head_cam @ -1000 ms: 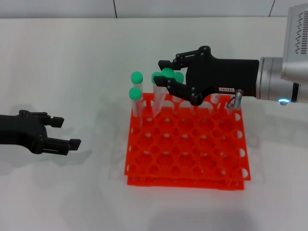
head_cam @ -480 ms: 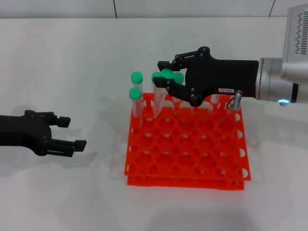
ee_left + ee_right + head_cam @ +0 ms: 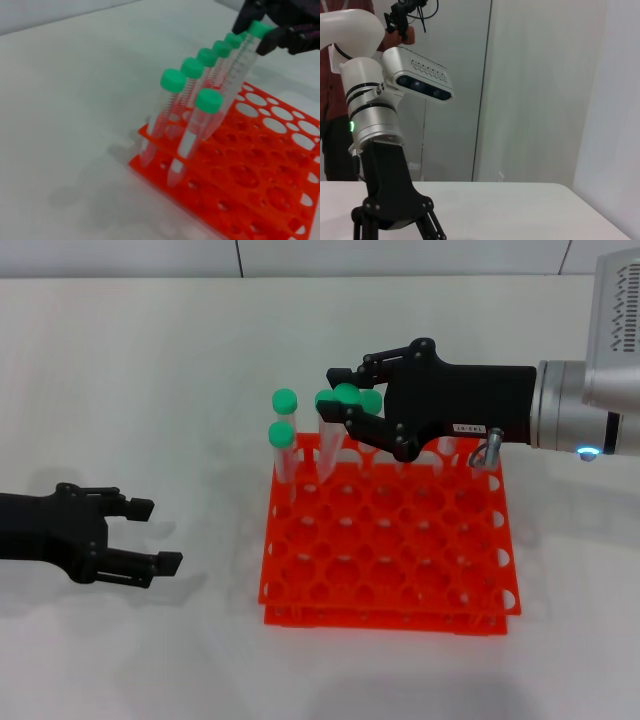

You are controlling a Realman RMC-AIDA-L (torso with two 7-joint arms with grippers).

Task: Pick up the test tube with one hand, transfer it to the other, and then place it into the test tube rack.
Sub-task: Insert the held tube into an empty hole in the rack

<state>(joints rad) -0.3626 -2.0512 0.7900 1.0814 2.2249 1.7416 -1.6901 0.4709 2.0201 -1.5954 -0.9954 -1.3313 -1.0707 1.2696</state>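
My right gripper (image 3: 338,392), black with a small white label, is shut on the green cap of the test tube (image 3: 330,445). The tube leans, with its lower end in a back-row hole of the orange-red rack (image 3: 390,540). The left wrist view shows the same grip on the tube (image 3: 240,65) above the rack (image 3: 260,170). My left gripper (image 3: 163,535) is open and empty, low over the table to the left of the rack. The right wrist view shows the left arm's silver wrist with its green ring (image 3: 351,126).
Several other green-capped tubes stand in the rack's back-left holes, two at its left edge (image 3: 283,445) and others behind the held tube (image 3: 371,400). A small metal ring (image 3: 487,448) hangs under my right gripper. White table lies all round the rack.
My left gripper has moved right, toward the rack, and a little nearer the table's front. My right gripper and the held tube have not moved.
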